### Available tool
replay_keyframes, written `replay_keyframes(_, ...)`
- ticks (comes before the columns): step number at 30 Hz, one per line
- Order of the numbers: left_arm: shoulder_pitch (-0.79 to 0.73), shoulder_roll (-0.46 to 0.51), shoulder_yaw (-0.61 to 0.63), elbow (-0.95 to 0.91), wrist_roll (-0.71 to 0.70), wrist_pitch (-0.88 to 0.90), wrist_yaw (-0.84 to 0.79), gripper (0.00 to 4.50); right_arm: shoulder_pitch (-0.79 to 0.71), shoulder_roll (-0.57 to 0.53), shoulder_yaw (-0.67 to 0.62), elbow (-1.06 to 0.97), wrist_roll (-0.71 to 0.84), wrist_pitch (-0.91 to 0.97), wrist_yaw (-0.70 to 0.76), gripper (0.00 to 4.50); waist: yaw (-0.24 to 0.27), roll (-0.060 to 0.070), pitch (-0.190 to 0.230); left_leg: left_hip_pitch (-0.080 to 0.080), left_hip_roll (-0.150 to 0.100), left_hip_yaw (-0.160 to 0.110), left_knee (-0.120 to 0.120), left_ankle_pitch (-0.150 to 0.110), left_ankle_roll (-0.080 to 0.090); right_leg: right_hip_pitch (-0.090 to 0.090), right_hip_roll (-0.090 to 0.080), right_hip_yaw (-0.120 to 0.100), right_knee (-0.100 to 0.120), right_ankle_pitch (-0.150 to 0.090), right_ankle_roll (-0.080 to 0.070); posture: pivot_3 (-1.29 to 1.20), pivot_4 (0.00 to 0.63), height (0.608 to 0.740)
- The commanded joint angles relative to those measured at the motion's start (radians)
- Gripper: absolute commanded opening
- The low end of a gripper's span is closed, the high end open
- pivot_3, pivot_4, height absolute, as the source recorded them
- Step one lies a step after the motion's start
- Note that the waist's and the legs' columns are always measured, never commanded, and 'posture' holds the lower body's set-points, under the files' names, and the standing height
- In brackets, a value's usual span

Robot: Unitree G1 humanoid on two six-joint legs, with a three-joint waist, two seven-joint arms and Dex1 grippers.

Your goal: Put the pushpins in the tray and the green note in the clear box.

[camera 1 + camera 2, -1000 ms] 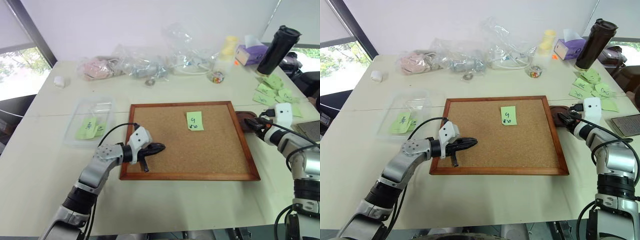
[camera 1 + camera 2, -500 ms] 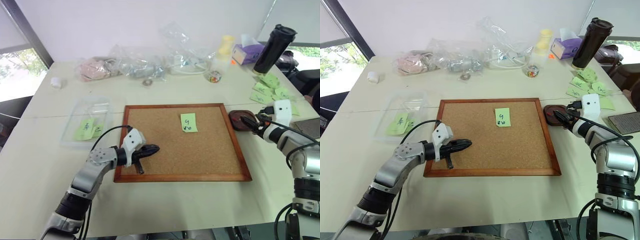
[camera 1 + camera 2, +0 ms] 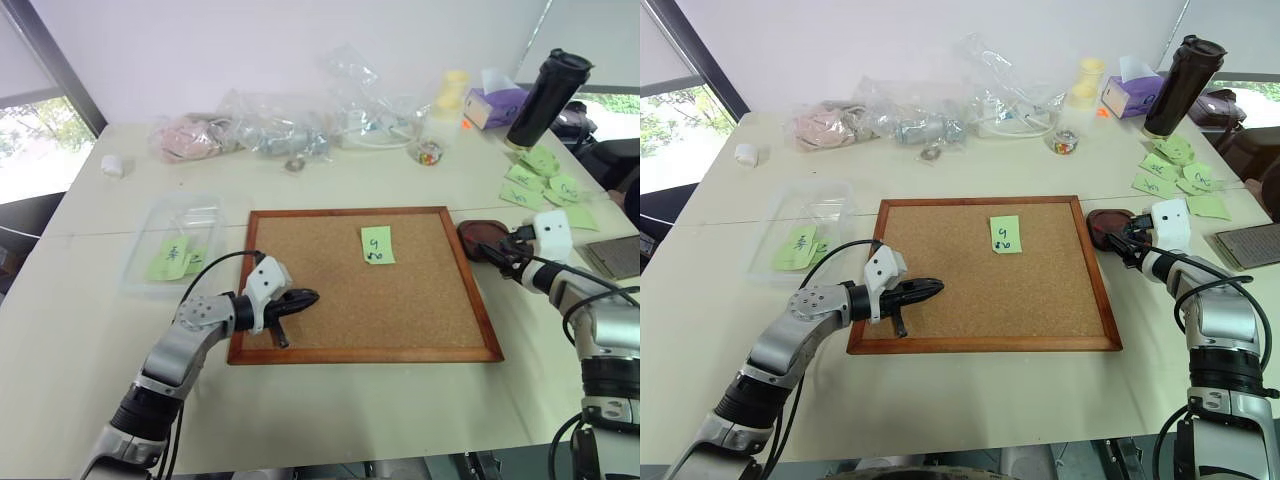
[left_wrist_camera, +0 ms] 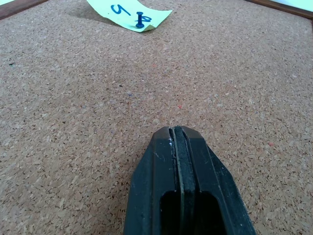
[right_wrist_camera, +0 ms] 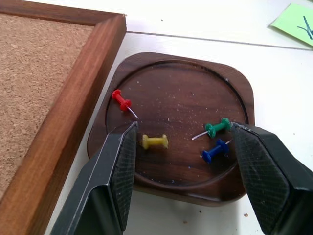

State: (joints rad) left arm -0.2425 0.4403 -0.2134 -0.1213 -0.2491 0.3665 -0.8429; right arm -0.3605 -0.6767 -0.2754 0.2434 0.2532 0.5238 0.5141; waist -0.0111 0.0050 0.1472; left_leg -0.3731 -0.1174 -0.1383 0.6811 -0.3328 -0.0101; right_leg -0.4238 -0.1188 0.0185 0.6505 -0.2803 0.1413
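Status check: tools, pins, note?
Left tool shut over corkboard. Right tool open above tray, four pushpins inside. Green note still pinned.

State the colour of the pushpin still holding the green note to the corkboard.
Dark blue: the pushpin stands through the green note, best seen in the left wrist view.

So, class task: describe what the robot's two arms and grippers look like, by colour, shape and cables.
Both arms are silver-grey metal segments with black joints and looping black cables. Each wrist carries a white boxy housing. The left gripper and right gripper each have two black tapered fingers; the right one's pads show a fine textured grip surface.
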Motion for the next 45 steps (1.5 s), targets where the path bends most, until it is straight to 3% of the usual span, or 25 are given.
replay_keyframes(1, 0.006, 0.016, 0.004, 0.002, 0.009, 0.017, 0.004, 0.00, -0.032, -0.028, -0.049, -0.050, 0.034, 0.010, 0.009, 3.02, 0.000, 0.000, 0.000, 0.000, 0.000, 0.000, 0.000, 0.000, 0.000, 0.000, 0.000, 0.000, 0.000, 0.000, 0.000, 0.00, 0.150, 0.740)
replay_keyframes(9, 0.004, 0.013, -0.003, 0.002, 0.009, 0.019, 0.002, 0.00, -0.071, -0.061, -0.068, -0.231, 0.141, 0.125, 0.067, 3.02, 0.001, 0.000, 0.000, 0.000, 0.000, 0.000, 0.000, 0.000, 0.000, 0.000, 0.000, 0.000, 0.000, 0.000, 0.000, 0.00, 0.150, 0.740)
replay_keyframes(19, -0.010, 0.008, -0.008, 0.014, 0.012, 0.012, 0.001, 0.00, -0.035, 0.025, 0.140, -0.469, 0.185, 0.206, 0.126, 3.02, 0.002, 0.000, 0.000, 0.000, 0.000, 0.000, 0.000, 0.000, 0.000, 0.000, 0.000, 0.000, 0.000, 0.000, 0.000, 0.00, 0.150, 0.740)
replay_keyframes(27, -0.001, 0.008, -0.002, 0.004, 0.011, 0.014, 0.011, 0.00, -0.045, 0.109, 0.269, -0.431, 0.134, 0.158, 0.122, 3.02, 0.002, 0.000, 0.000, 0.000, 0.000, -0.001, 0.001, 0.000, 0.000, 0.000, 0.000, 0.000, 0.000, 0.000, 0.000, 0.00, 0.150, 0.740)
replay_keyframes(45, 0.010, 0.012, 0.000, -0.028, 0.008, 0.037, 0.025, 0.00, -0.092, 0.189, 0.368, -0.227, -0.003, -0.003, 0.136, 3.02, 0.000, 0.000, 0.000, 0.000, 0.000, -0.001, 0.000, 0.000, 0.000, 0.000, 0.000, 0.000, 0.000, 0.000, 0.000, 0.00, 0.150, 0.740)
